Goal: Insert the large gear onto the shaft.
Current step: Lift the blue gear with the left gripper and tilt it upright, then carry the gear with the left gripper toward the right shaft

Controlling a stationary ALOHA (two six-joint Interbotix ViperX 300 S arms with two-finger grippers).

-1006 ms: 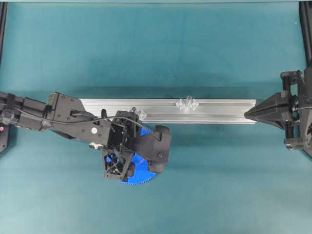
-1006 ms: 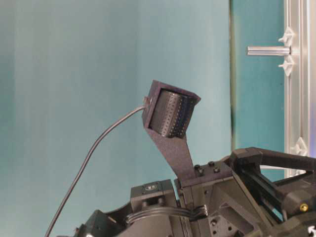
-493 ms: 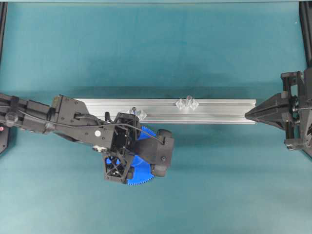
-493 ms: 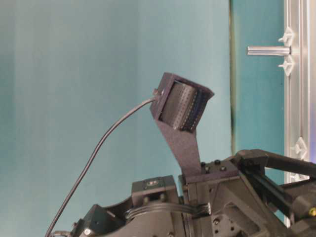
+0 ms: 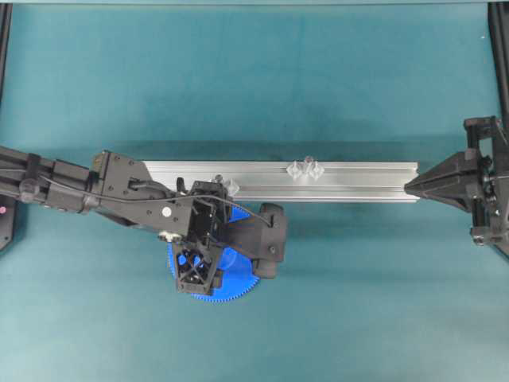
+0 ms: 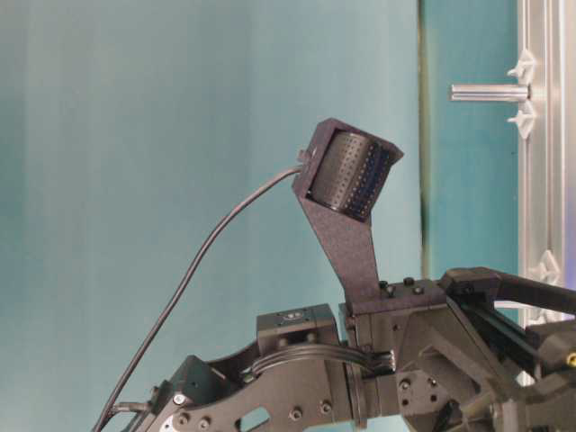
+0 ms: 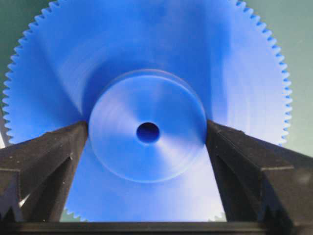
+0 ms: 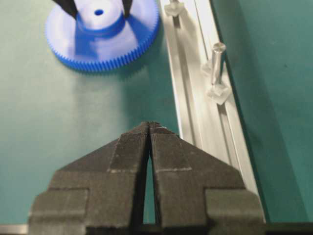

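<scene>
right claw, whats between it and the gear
Only bare green table lies between the shut right claw and the gear, with the rail alongside, in the right wrist view.

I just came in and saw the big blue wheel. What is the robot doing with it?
The left gripper is down over the large gear, which lies flat on the green table. Its open fingers sit on either side of the gear's round middle hub, ready to pinch it. The shaft stands empty on the metal rail nearby. The right gripper is shut and waits at the rail's end.
</scene>
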